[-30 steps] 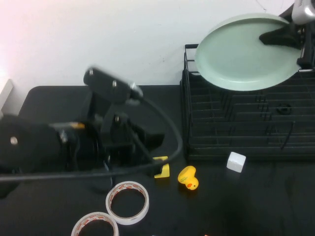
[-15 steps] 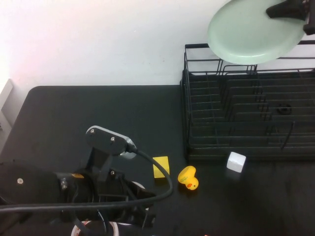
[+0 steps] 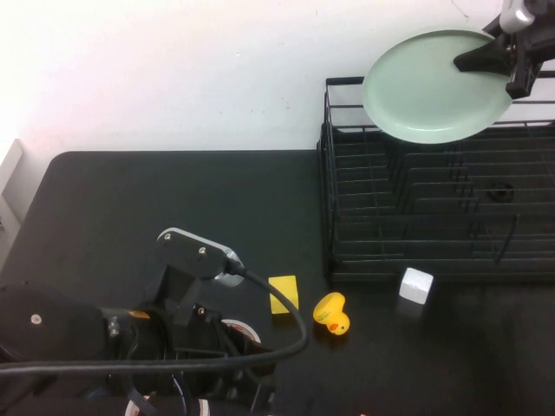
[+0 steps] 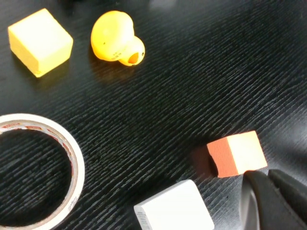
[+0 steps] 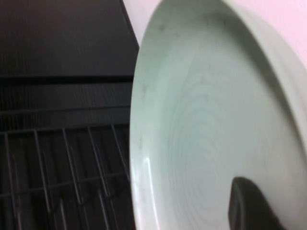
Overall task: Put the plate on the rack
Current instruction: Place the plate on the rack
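The pale mint-green plate (image 3: 425, 87) hangs tilted in the air over the back rail of the black wire rack (image 3: 416, 227) at the table's right rear. My right gripper (image 3: 486, 59) is shut on the plate's right rim; in the right wrist view one dark finger (image 5: 247, 206) lies on the plate's face (image 5: 201, 124), with the rack wires (image 5: 57, 158) below. My left gripper (image 3: 258, 392) is low at the table's front left, far from the rack. In the left wrist view the left gripper (image 4: 269, 191) is shut and empty.
A yellow block (image 3: 283, 294), a yellow duck (image 3: 331, 314) and a white cube (image 3: 416, 285) lie in front of the rack. The left wrist view shows a tape roll (image 4: 76, 163), an orange-sided block (image 4: 237, 153) and a white block (image 4: 175, 211) near the left gripper.
The plate came down over the rack's back rail. The left arm drew back from mid-table to the front edge, covering the tape rolls.
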Controlling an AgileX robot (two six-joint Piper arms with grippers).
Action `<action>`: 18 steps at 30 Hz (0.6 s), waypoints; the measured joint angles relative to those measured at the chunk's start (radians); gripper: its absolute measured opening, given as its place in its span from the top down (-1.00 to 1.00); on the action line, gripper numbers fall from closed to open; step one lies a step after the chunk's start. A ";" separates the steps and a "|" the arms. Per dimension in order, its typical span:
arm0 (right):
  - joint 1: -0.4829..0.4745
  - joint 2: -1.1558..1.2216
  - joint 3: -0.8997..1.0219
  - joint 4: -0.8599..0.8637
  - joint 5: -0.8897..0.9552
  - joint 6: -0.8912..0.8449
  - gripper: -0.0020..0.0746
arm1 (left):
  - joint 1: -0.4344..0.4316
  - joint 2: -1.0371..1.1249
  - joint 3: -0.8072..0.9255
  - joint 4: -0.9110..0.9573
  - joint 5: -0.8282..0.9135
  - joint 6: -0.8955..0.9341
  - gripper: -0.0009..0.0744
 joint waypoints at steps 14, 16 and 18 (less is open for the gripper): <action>0.000 0.021 0.000 0.013 -0.039 -0.006 0.59 | 0.000 0.000 0.000 -0.002 0.011 0.000 0.98; 0.000 0.021 0.000 0.009 -0.041 -0.006 0.59 | 0.000 0.000 0.000 -0.002 0.013 0.000 0.98; 0.000 0.021 0.000 -0.006 -0.043 -0.006 0.59 | 0.000 0.000 0.000 -0.002 0.016 0.000 0.98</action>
